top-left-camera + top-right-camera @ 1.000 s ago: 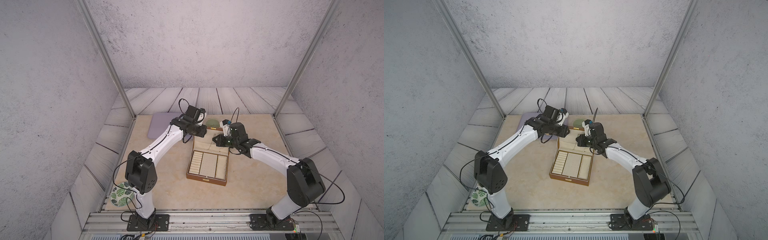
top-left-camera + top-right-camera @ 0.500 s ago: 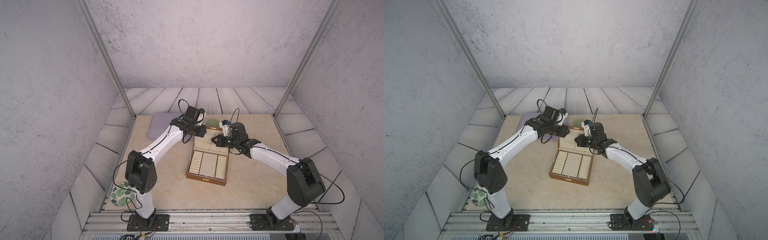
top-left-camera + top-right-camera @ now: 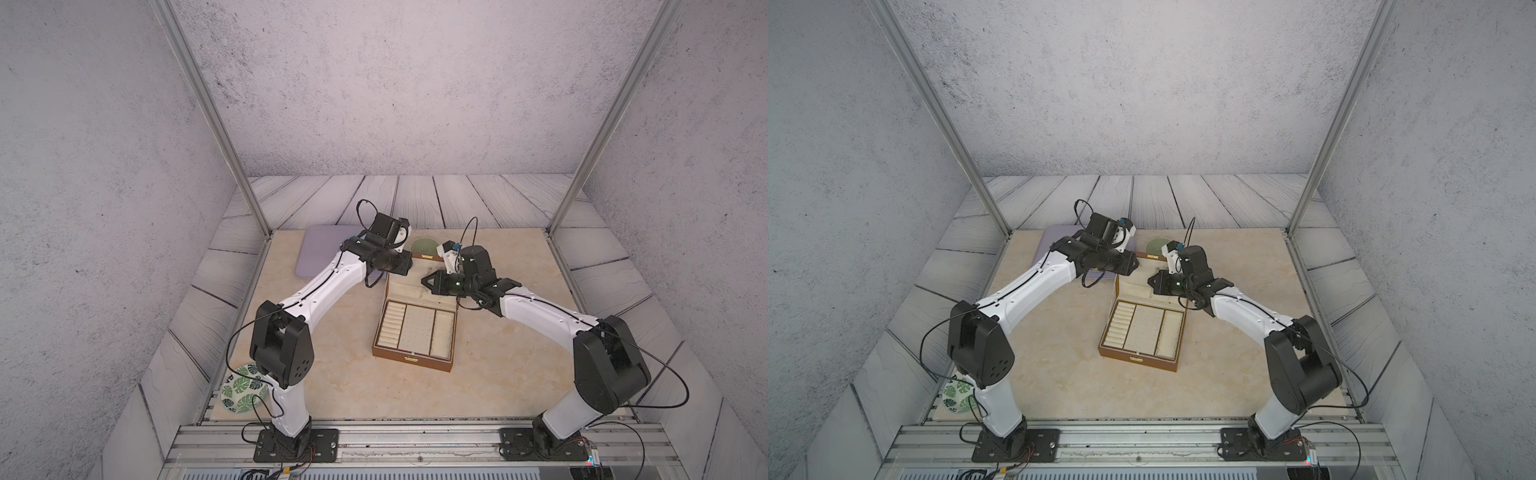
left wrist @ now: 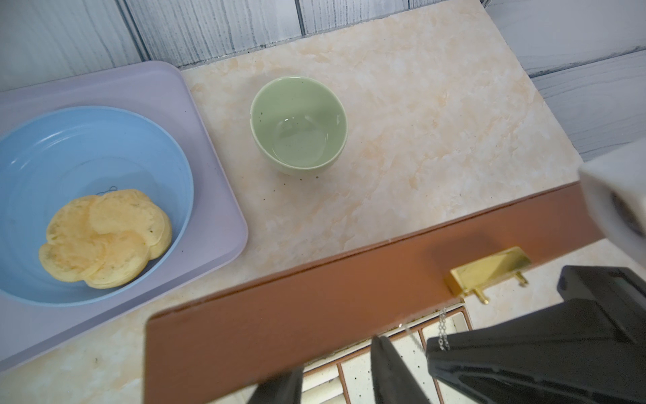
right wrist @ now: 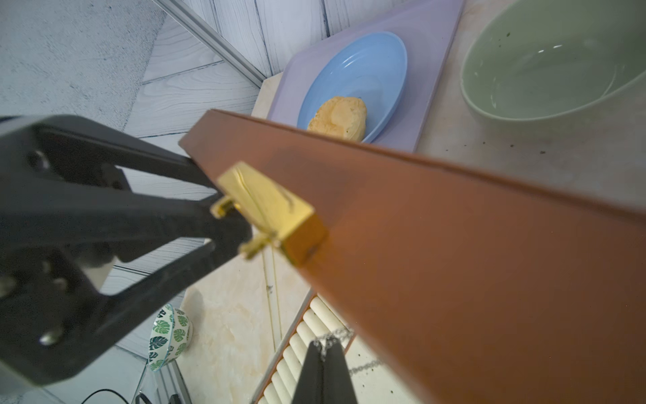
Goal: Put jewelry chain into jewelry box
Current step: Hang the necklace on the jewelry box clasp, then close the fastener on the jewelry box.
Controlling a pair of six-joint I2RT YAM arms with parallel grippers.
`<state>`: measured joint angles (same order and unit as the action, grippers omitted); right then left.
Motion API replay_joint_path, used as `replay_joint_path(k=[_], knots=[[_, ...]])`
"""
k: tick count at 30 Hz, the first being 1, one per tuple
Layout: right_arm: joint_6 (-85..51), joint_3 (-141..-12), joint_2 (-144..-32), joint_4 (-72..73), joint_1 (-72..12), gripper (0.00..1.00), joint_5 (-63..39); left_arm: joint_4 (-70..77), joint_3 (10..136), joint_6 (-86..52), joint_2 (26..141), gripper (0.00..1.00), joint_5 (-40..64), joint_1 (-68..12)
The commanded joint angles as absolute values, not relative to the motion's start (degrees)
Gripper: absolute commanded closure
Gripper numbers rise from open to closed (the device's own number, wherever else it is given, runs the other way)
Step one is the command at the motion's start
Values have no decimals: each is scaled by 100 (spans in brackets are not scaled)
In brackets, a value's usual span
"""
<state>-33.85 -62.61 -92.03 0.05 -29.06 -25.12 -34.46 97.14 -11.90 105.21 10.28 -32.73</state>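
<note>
While the left hand is part open just inside the upright lid of the jewelry box beside its gold clasp, the right hand is clenched on the jewelry chain. The chain dangles just inside the lid, above the box's tray, on the counter.

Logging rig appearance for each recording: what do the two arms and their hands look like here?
The left arm and right arm match: white link shells, bulky black joint housings, thin black cables looping loosely alongside. The left hand and right hand are matte black, each with two tapering wedge-shaped fingers. A white camera mount sits at each wrist.
</note>
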Motion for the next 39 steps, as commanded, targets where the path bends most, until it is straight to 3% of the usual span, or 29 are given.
replay_joint_path(k=[1, 9, 11, 14, 24, 39], knots=[[-3015, -6442, -9288, -327, -2887, 100, -2245, -3410, 9642, -1213, 10318, 63, 1002, -3226], [-2710, -6592, -9399, -689, -2884, 99, -1844, -3426, 9642, -1187, 10301, 63, 988, -3226], [-2681, -6571, -9368, -735, -2891, 93, -1715, -3423, 9642, -1187, 10301, 63, 988, -3226], [-2612, -6548, -9283, -803, -2890, 77, -1553, -3426, 9638, -1188, 10305, 63, 994, -3226], [-2453, -6492, -8725, -1142, -2885, 64, -1375, -3407, 9522, -1275, 10045, 63, 979, -3226], [-1832, -6057, -7681, -1562, -2909, 59, -1054, -2393, 7533, -2270, 8491, 59, 1254, -3131]])
